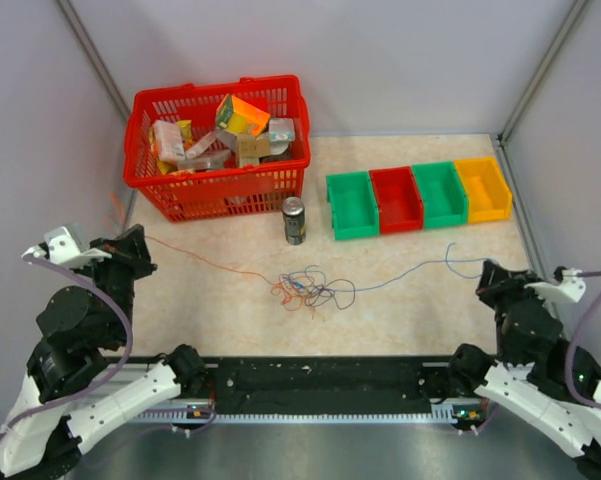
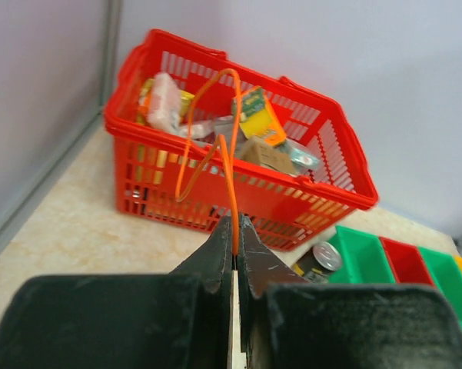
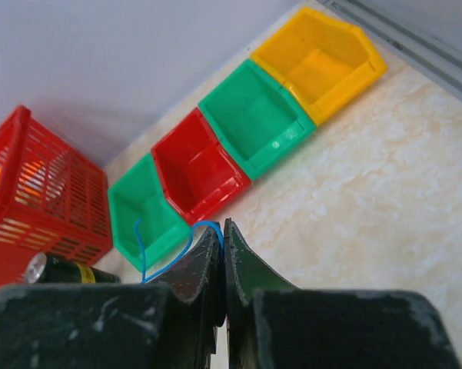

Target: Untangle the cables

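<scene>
Four bins, one basket, one can

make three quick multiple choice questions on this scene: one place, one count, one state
1. Where is the can?
A. on the table beside the red basket
B. inside the basket
C. in the yellow bin

2. How many green bins?
A. one
B. two
C. four

3. The left gripper is:
A. open
B. shut on the can
C. shut on the orange cable

Answers: 1 A, it stands beside the basket; 2 B, the row runs green, red, green, yellow; 3 C, its wrist view shows the pinch.
</scene>
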Controlling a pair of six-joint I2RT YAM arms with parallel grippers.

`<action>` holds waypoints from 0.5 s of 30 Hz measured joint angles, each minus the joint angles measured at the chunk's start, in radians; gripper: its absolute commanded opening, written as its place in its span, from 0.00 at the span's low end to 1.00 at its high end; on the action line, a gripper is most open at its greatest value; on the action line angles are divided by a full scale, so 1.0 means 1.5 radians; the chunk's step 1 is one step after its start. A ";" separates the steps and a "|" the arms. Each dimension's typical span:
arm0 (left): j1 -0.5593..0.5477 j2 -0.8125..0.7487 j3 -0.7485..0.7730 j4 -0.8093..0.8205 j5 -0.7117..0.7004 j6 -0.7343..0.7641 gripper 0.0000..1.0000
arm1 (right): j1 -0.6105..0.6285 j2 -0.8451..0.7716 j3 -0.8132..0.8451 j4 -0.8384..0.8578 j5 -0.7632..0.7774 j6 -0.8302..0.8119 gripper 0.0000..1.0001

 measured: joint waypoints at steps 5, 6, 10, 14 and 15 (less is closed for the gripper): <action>0.000 -0.047 -0.020 -0.004 -0.087 0.005 0.00 | 0.000 -0.059 0.038 -0.004 0.031 -0.021 0.00; 0.000 -0.055 -0.023 -0.004 -0.096 0.007 0.00 | 0.000 -0.064 0.045 -0.004 0.034 -0.023 0.00; 0.000 -0.080 -0.033 0.002 -0.132 0.018 0.00 | 0.000 -0.072 0.069 -0.005 0.042 -0.031 0.00; 0.000 -0.081 -0.039 0.009 -0.131 0.023 0.00 | 0.000 -0.073 0.077 -0.004 0.038 -0.033 0.00; 0.000 -0.079 -0.041 0.011 -0.128 0.024 0.00 | 0.000 -0.072 0.077 -0.004 0.031 -0.032 0.00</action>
